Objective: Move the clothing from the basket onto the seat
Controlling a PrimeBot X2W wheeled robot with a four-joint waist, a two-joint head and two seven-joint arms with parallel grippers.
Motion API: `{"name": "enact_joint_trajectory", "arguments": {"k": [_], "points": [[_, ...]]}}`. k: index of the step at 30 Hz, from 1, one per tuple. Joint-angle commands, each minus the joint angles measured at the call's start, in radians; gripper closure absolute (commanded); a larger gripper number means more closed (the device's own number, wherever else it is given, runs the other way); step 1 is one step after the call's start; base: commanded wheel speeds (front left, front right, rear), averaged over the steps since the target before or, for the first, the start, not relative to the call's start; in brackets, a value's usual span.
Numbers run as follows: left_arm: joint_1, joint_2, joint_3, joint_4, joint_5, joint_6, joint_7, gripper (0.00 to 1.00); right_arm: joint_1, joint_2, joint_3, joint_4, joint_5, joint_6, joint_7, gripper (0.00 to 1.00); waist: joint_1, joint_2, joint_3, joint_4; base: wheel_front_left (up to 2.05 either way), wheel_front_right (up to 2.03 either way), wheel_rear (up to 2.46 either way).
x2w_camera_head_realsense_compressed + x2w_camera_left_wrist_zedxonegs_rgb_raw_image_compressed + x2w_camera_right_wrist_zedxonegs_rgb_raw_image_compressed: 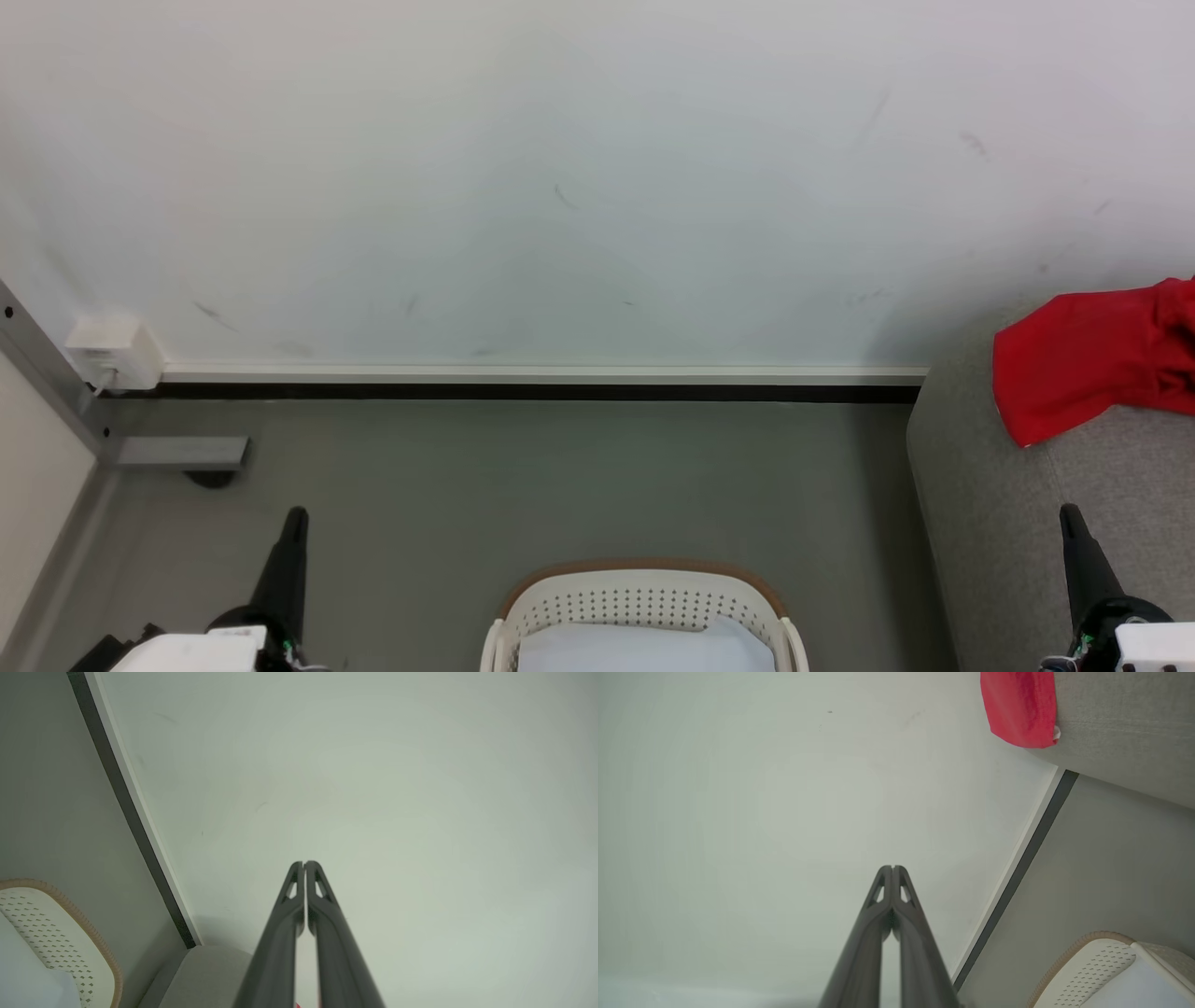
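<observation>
Plainly the bright red fabric garment [1083, 373] lies on the large light grey woven sofa [1008, 541], apart from the white perforated plastic basket [644, 602]; left jaws and right jaws are pressed together, empty.

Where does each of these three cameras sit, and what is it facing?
Head view: on the head, looking forward and down at wall, floor, basket and sofa with red garment; left tool and right tool at the lower corners.
Left wrist view: on the left wrist, along its shut fingers toward the wall; basket lower left.
Right wrist view: on the right wrist, along its shut fingers toward the wall; garment upper right.
Both wrist views share the basket and its pale cloth.
</observation>
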Motion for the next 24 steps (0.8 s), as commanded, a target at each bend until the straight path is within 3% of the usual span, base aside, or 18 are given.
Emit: {"name": "enact_joint_trajectory", "arguments": {"k": [1, 12, 24], "points": [[-0.012, 0.008, 0.005, -0.005, -0.025, -0.005, 0.006, 1.00, -0.014, 0.000, -0.005, -0.007, 0.023, -0.002, 0.006, 1.00, 0.0000, 0.0000, 0.001, 0.000, 0.00, 0.00, 0.00], [-0.020, 0.009, 0.011, -0.008, -0.089, -0.007, 0.023, 1.00, -0.024, 0.002, -0.010, -0.008, 0.086, -0.002, 0.023, 1.00, 0.0000, 0.0000, 0.007, 0.002, 0.00, 0.00, 0.00], [-0.019, 0.008, 0.010, -0.008, -0.087, -0.007, 0.022, 1.00, -0.023, 0.002, -0.010, -0.007, 0.081, -0.002, 0.022, 1.00, 0.0000, 0.0000, 0.007, 0.002, 0.00, 0.00, 0.00]]}}
